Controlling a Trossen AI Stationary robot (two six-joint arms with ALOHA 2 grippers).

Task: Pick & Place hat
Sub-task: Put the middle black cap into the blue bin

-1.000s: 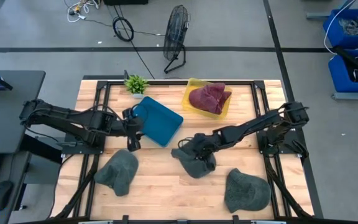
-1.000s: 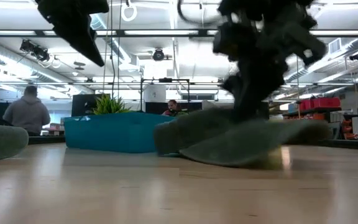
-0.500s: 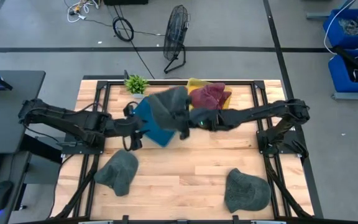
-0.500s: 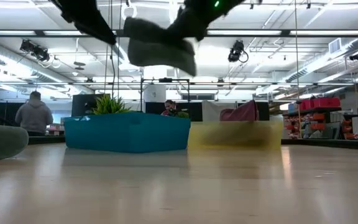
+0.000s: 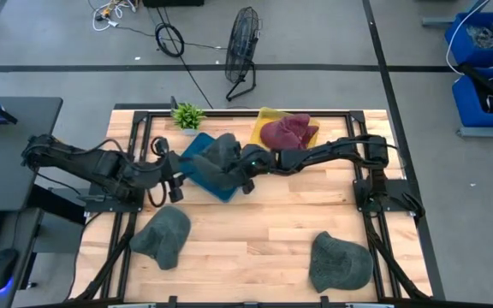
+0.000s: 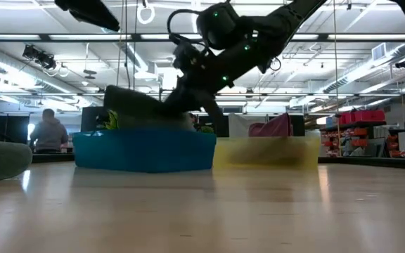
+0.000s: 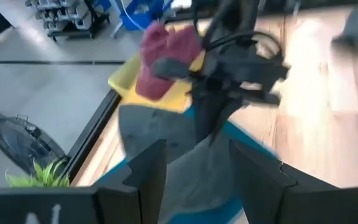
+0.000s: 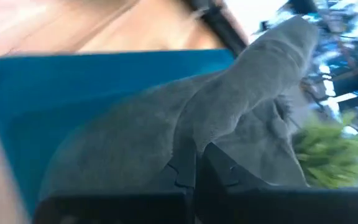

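1. High view shows the placing step: the right tool (image 5: 245, 174) pinches a grey hat (image 5: 216, 160) over the blue bin (image 5: 197, 169), the hat sagging into it.
2. Next, I'd judge, it must part its fingers and lift clear.
3. Left tool (image 5: 174, 176) waits beside the bin, fingers spread.
4. Count: three grey hats, two on the table (image 5: 255, 248); one maroon hat (image 5: 286, 135) in one yellow bin (image 5: 264, 120).

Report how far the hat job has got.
Done: a maroon hat lies in the yellow bin. In hand: the right tool holds a grey hat over the blue bin, pinched, not released. Left: two grey hats on the table. The left tool waits beside the blue bin.
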